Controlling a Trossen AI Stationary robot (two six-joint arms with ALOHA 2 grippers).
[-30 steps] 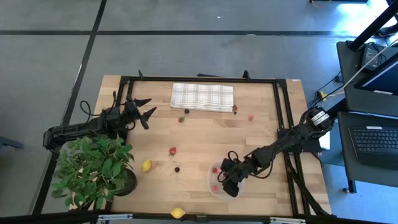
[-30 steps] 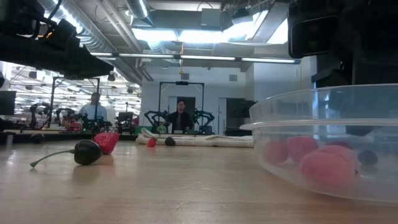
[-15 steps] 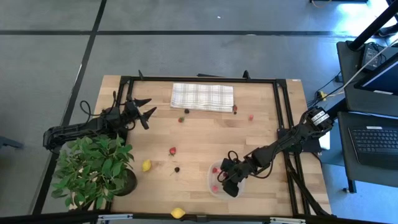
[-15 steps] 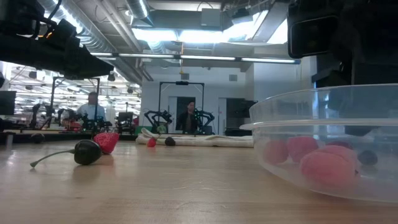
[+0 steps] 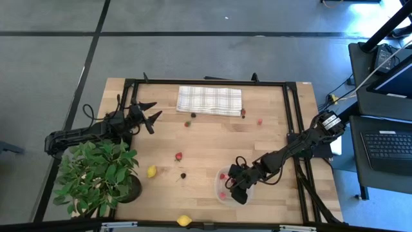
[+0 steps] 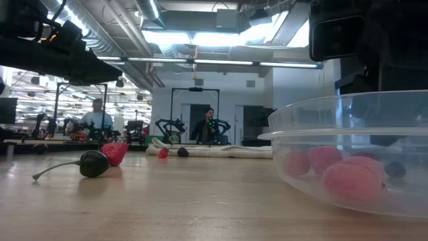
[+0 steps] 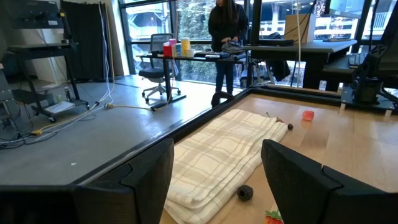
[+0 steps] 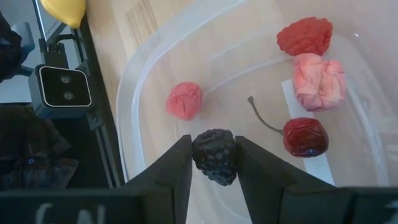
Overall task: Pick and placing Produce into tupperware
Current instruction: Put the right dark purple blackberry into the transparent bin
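The right gripper (image 8: 213, 163) hangs over the clear rounded-square plastic tupperware (image 5: 226, 185) at the table's front edge, clenched on a bumpy dark blackberry (image 8: 214, 155), its long axis running along the fingers. A stemmed red cherry (image 8: 305, 136) lies inside, stem pointing away towards the pink berry (image 8: 184, 101). The left gripper (image 5: 149, 113) waits spread open near the checked white-grey cloth (image 5: 209, 100).

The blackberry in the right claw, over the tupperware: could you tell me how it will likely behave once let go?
The blackberry is small and bumpy, so it probably drops lightly and rolls little. The right claw holds it above the tupperware floor, so the walls should contain it. It may nudge the pink berry.
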